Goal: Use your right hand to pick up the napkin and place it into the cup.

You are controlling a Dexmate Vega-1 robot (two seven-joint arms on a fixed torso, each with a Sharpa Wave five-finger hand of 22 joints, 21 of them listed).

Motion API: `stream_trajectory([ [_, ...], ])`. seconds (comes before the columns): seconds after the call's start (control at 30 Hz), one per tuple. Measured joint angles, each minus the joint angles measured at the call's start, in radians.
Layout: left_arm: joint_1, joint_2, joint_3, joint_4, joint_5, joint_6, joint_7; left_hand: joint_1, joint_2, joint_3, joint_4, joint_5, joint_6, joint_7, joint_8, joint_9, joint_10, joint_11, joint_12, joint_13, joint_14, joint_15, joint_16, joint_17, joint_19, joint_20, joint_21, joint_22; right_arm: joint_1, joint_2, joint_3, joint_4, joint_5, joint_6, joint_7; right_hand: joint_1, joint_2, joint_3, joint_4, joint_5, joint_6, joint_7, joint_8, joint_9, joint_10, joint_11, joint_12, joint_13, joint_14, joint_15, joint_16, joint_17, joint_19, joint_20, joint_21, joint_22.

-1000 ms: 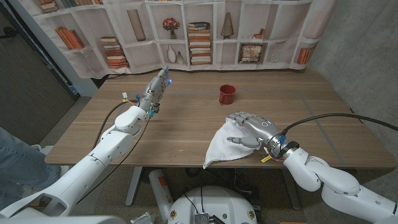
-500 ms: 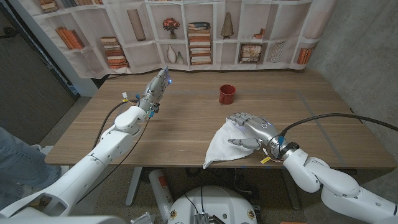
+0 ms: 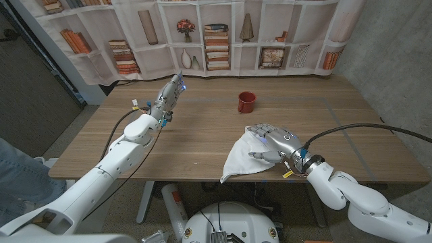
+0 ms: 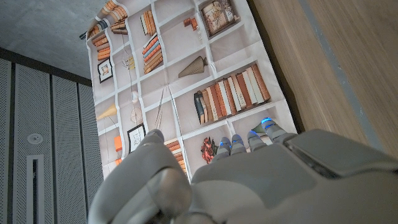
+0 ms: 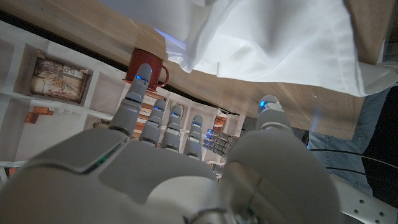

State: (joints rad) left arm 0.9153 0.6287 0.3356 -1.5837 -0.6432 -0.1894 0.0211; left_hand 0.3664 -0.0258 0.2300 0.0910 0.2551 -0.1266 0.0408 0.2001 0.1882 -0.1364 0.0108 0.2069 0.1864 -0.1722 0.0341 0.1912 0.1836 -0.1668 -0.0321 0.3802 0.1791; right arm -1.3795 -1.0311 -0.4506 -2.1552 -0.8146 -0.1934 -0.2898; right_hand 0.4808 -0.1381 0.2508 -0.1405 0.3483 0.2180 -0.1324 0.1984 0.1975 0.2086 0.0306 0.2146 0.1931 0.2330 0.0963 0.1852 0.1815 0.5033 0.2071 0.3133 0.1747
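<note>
My right hand (image 3: pixel 273 143) hovers with fingers spread over the napkin (image 3: pixel 244 158), gripping nothing. Napkin lies rumpled on the table (image 3: pixel 202 135); cup (image 3: pixel 246 102) waits at eleven o'clock. Everything remains undone.

white arms, black cables, grey hands: left hand (image 3: pixel 169 97), right hand (image 3: pixel 276 144); blue-lit fingertips (image 5: pixel 267 99).

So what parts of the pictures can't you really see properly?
- Inside of the small red cup: head view, too small to tell whether anything is in it.
- White cloth napkin: head view, the right hand covers one side, so any touch or grip is hidden.
- Left hand: head view, seen edge-on, fingers too small to judge.
- Napkin: right wrist view, cut off by the picture's edges.
</note>
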Motion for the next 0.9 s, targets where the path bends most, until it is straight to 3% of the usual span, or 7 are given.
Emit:
stream_trajectory([
  [0.37, -0.01, -0.007, 0.003, 0.014, -0.001, 0.002, -0.003, 0.0, 0.0, -0.003, -0.003, 0.0, 0.0, 0.0, 0.0, 0.0, 0.0, 0.0, -0.004, 0.0, 0.0, 0.0, 0.0, 0.0, 0.0, 0.0, 0.0, 0.0, 0.002, -0.001, -0.015, 0.001, -0.005, -0.035, 0.014, 0.005, -0.005, -0.004, -0.004, 0.008, 0.0, 0.0, 0.0, 0.0, 0.008, -0.008, 0.006, 0.0, 0.011, -0.011, 0.004, 0.0, 0.028, 0.007, 0.006, 0.0],
  [0.9, -0.019, -0.01, 0.009, 0.017, 0.003, 0.007, -0.005, 0.0, 0.0, -0.003, -0.003, 0.0, 0.0, 0.0, 0.0, 0.0, 0.0, 0.0, -0.004, 0.0, 0.0, 0.0, 0.0, 0.0, 0.0, 0.0, -0.011, 0.0, 0.012, 0.007, -0.049, 0.029, -0.016, -0.067, 0.004, 0.011, 0.0, -0.004, -0.004, 0.015, 0.007, -0.007, 0.007, 0.0, 0.02, -0.013, 0.014, 0.005, 0.025, -0.025, 0.004, 0.0, 0.032, 0.011, 0.0, 0.0],
])
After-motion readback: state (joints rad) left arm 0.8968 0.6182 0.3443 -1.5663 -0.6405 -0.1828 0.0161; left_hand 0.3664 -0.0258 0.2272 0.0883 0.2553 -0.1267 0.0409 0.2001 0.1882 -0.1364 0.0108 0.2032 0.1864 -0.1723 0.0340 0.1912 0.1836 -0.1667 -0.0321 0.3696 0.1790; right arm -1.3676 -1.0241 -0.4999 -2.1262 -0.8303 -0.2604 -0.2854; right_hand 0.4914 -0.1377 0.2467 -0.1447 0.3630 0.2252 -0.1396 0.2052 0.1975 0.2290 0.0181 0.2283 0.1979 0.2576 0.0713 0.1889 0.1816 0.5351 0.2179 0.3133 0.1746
